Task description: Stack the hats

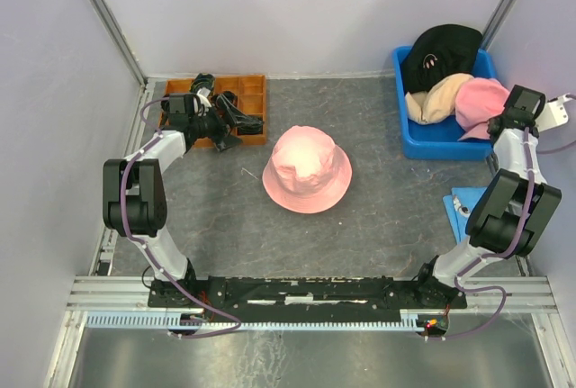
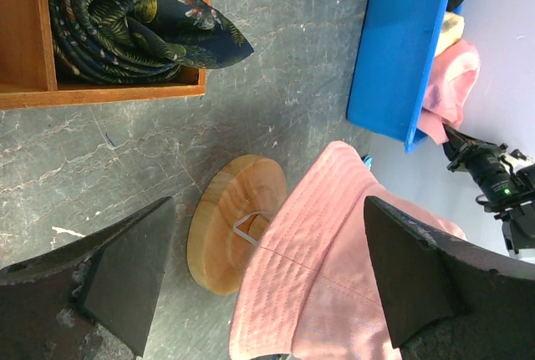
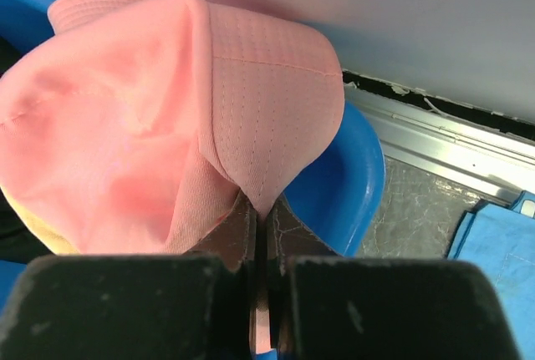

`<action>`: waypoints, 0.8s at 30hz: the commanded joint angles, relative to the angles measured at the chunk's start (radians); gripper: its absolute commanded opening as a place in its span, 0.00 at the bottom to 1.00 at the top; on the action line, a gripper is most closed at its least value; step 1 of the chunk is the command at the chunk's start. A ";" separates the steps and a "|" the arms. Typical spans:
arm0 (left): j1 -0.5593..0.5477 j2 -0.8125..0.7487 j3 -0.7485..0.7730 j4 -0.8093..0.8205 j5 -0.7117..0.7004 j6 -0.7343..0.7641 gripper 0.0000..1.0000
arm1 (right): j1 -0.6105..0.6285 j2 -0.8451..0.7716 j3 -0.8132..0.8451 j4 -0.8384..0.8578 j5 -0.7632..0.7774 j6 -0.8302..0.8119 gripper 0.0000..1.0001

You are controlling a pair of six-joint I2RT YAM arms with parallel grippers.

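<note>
Left claw spread wide over a grey worktop. Between its dark tips, a pink hat partly covers a round wooden stand. Beyond, a second pink hat spills over a blue bin. A dark leaf-print bundle fills part of a wooden tray.

Left arm bent, left fingers spread wide; right arm stretched forward, right fingers pinched tight.

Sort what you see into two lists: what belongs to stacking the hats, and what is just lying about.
Job: middle pink hat, gripped pink hat, beige hat, black hat, right gripper, stand, bin.
Lying about: tray, dark bundles, blue cloth.
</note>
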 commanded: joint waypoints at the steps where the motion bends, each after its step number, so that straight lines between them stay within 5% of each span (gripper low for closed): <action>1: -0.004 -0.031 0.019 0.006 0.001 0.030 0.99 | 0.011 -0.017 0.066 0.059 -0.039 -0.036 0.00; 12: 0.012 -0.029 0.041 0.040 0.006 -0.003 0.99 | 0.055 0.067 0.332 0.100 -0.281 0.004 0.00; 24: 0.035 -0.079 -0.004 0.178 0.028 -0.099 0.99 | 0.099 0.046 0.549 0.059 -0.296 -0.017 0.00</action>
